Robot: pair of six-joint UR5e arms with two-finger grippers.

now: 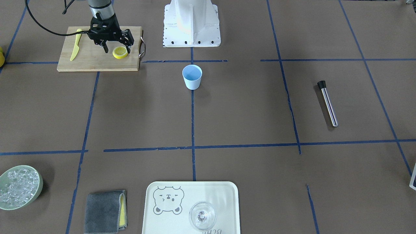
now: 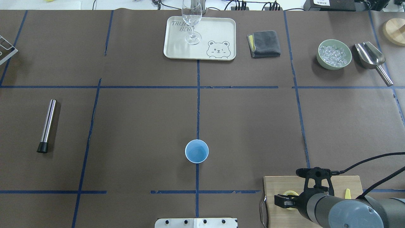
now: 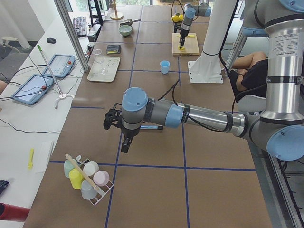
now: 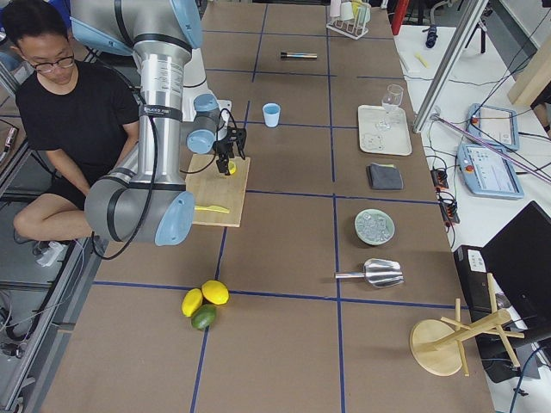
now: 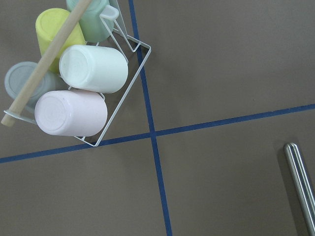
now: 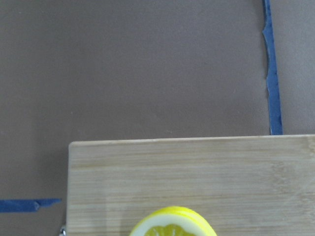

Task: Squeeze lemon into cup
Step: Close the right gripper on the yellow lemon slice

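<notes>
A lemon slice (image 1: 120, 52) with a yellow rind lies on the wooden cutting board (image 1: 97, 61); it also shows at the bottom edge of the right wrist view (image 6: 172, 225). My right gripper (image 1: 117, 49) is open and low over the board, one finger on each side of the slice. The light-blue cup (image 1: 191, 77) stands upright and empty at the table's middle (image 2: 196, 151), well apart from the board. My left gripper (image 3: 124, 141) hovers over the far end of the table near a cup rack; it is open.
A yellow plastic knife (image 1: 75, 45) lies on the board. A metal rod (image 1: 328, 104), a tray (image 1: 227, 195) with a clear glass (image 1: 202, 215), a grey cloth (image 1: 105, 211), an ice bowl (image 1: 19, 187) and a scoop (image 2: 370, 57) are on the table. A cup rack (image 5: 83, 73) sits below my left wrist.
</notes>
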